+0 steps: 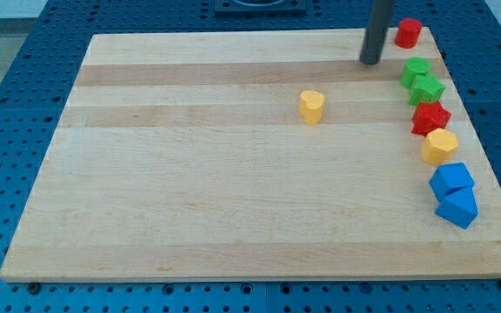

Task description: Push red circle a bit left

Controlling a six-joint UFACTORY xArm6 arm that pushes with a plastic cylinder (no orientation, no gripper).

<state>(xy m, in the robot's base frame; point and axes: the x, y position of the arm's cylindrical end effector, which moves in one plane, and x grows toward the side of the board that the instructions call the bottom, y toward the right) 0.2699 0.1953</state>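
Note:
The red circle (408, 33) stands near the board's top right corner. My tip (370, 62) touches the board just to the left of it and a little lower, a short gap apart. The dark rod rises from there out of the view's top.
A wooden board (233, 174) lies on a blue pegboard table. Down the right edge sit two green blocks (416, 70) (427, 89), a red star (430, 118), a yellow hexagon (440, 146) and two blue blocks (451, 180) (457, 207). A yellow heart (311, 106) lies near the middle top.

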